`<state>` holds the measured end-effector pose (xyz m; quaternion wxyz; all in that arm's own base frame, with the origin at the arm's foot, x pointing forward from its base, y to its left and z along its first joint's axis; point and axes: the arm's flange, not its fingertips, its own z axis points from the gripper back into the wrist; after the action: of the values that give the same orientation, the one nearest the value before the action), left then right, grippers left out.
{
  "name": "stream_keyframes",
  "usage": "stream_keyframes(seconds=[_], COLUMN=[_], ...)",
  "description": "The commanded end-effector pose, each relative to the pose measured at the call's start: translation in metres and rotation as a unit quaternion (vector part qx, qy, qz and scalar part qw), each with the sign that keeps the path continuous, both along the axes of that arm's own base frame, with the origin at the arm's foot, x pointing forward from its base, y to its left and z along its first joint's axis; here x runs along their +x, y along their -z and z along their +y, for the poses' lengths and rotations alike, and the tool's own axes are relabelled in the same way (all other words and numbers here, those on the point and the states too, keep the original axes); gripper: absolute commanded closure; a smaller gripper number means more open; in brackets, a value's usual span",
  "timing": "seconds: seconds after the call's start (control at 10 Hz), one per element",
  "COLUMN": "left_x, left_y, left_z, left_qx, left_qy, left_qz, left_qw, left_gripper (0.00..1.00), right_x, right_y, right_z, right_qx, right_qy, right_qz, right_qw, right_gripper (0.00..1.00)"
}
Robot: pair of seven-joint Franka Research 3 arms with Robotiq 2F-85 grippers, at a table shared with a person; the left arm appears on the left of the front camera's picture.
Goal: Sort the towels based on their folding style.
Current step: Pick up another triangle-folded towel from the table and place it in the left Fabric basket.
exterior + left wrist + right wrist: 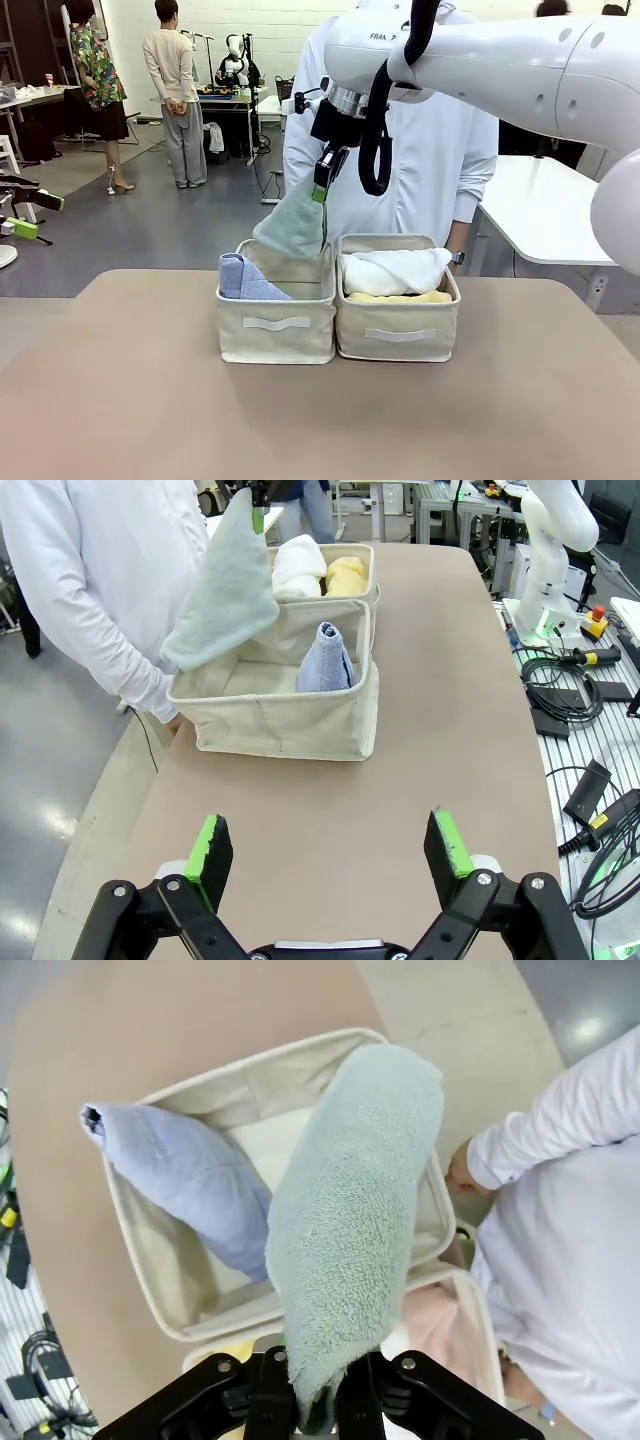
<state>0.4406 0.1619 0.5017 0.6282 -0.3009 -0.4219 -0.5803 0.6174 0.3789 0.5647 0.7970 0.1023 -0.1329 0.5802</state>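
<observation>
Soft, light green towel (291, 226) is pinched at its tip by right gripper (321, 190), centre frame, above left bin (277, 335); left gripper (333, 855) is held open

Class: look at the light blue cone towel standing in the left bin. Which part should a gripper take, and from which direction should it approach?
Grip the light blue towel at its narrow top tip, coming straight down from above. It stands upright in the left bin, tip uppermost, and the bin's walls probably block any sideways approach. The tip looks slim enough for the open left gripper.
</observation>
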Motion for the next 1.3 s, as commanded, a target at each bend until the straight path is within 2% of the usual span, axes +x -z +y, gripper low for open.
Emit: stream_keyframes(seconds=[0.0,0.2,0.4,0.5,0.9,1.2], left_x=[-0.001,-0.001,-0.001,-0.001,-0.001,-0.001], left_y=[-0.002,-0.002,-0.002,-0.002,-0.002,-0.002], left_z=[0.000,0.000,0.000,0.000,0.000,0.000], left_qx=[-0.009,-0.009,-0.009,-0.009,-0.009,-0.009], left_qy=[-0.004,-0.004,-0.004,-0.004,-0.004,-0.004], left_qz=[0.000,0.000,0.000,0.000,0.000,0.000], left_qw=[1.000,1.000,1.000,1.000,1.000,1.000], left_gripper=[0.00,0.00,0.00,0.00,0.00,0.00], right_x=[0.021,0.032,0.042,0.015,0.015,0.025], right_y=[0.002,0.010,0.026,0.031,0.031,0.048], right_z=[0.011,0.022,0.033,0.010,0.010,0.022], right_qx=[-0.001,-0.014,-0.025,-0.004,-0.004,-0.025], right_qy=[0.003,0.003,-0.003,-0.004,-0.004,-0.018], right_qz=[0.013,0.022,0.045,0.027,0.027,0.047], right_qw=[1.000,1.000,0.999,1.000,1.000,0.998], right_gripper=[0.90,0.90,0.90,0.90,0.90,0.90])
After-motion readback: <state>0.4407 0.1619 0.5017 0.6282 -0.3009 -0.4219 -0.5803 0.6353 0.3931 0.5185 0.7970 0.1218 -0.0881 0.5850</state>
